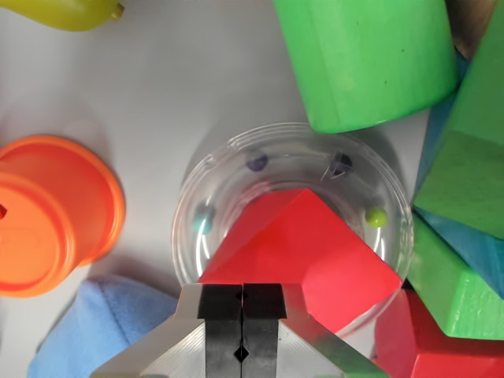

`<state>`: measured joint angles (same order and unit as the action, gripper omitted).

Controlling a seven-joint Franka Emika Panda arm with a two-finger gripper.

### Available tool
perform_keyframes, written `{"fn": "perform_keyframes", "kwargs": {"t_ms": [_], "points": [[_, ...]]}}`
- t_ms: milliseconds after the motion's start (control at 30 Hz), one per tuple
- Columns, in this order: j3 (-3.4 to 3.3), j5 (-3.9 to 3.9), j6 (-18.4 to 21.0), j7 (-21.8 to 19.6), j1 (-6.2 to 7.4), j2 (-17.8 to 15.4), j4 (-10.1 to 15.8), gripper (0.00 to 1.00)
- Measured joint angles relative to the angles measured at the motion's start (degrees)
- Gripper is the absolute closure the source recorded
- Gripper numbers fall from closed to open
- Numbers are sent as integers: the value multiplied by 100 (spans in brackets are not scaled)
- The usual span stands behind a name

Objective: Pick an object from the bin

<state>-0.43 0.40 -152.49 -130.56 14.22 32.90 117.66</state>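
My gripper (242, 290) fills the bottom centre of the wrist view. Its two black pads (223, 315) press flat against each other, so it is shut, and nothing shows between them. Just beyond the fingertips lies a red cube (303, 244), its lower edge meeting the tips. The block rests over a clear round dish (291, 142) holding small coloured beads. The white bin floor (181, 87) spreads around them. I cannot tell whether the pads touch the block.
A large green cylinder (366, 55) lies at the top right. Green blocks (468, 173), a blue block (472, 250) and another red block (433, 346) crowd the right side. An orange cup (55, 213) sits at the left, blue cloth (94, 327) below it, a yellow object (71, 12) above.
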Motion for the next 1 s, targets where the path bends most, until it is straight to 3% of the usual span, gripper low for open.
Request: {"fn": "perform_keyframes", "kwargs": {"t_ms": [467,1000], "points": [[0,0,346,0,0,-424,93,100],[0,0,1066,0,1,-1165,151,100]]}}
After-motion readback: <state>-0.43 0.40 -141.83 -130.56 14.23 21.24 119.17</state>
